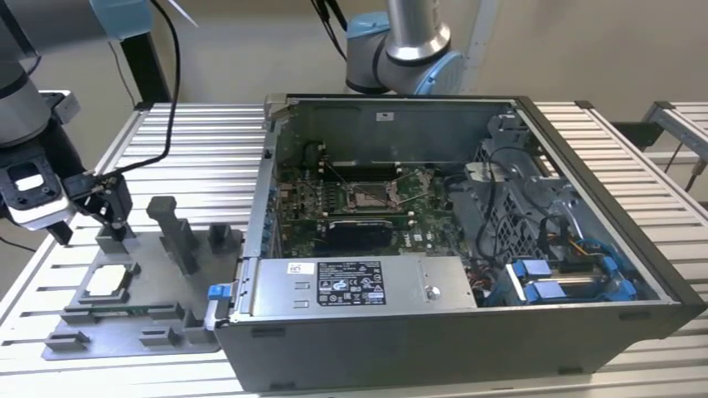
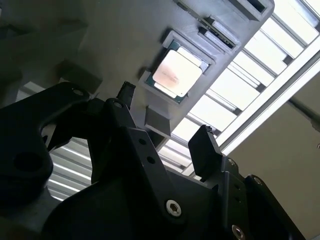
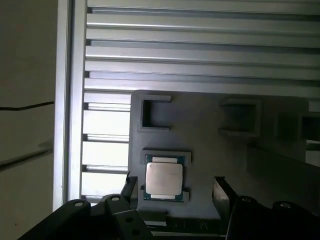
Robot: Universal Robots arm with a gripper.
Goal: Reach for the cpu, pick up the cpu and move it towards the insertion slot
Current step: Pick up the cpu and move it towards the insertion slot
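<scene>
In both wrist views the black fingers (image 3: 222, 197) (image 2: 202, 145) stand wide apart with nothing between them; the gripper (image 3: 175, 192) (image 2: 165, 117) (image 1: 86, 225) holds nothing and touches nothing. Beyond the open fingers lies the cpu (image 3: 163, 178) (image 2: 176, 74) (image 1: 108, 282), a flat square with a pale silvery top and a green edge. It rests level in a shallow square recess of the grey fixture plate (image 3: 200, 135) (image 2: 115, 40) (image 1: 155, 323), and in the first wrist view it lines up with the gap between the fingers, nearer one of them than the other.

In the exterior view the gripper hangs above the fixture plate, clear of the cpu, which sits at the side of the plate toward the exterior view's left. Grey upright blocks (image 1: 177, 236) rise from the plate just beside the gripper. The plate lies on a counter (image 1: 199, 141) (image 3: 200, 50) (image 2: 240, 85) of ribbed aluminium slats.

Toward the exterior view's right, touching the edge of the plate, stands an open computer case (image 1: 619, 249), with a labelled power supply (image 1: 354, 286) along its near wall. Deeper inside, on the green motherboard (image 1: 298, 207), sits the insertion slot (image 1: 370, 196), a square metal-framed socket with a dark centre. It is well apart from the cpu.
</scene>
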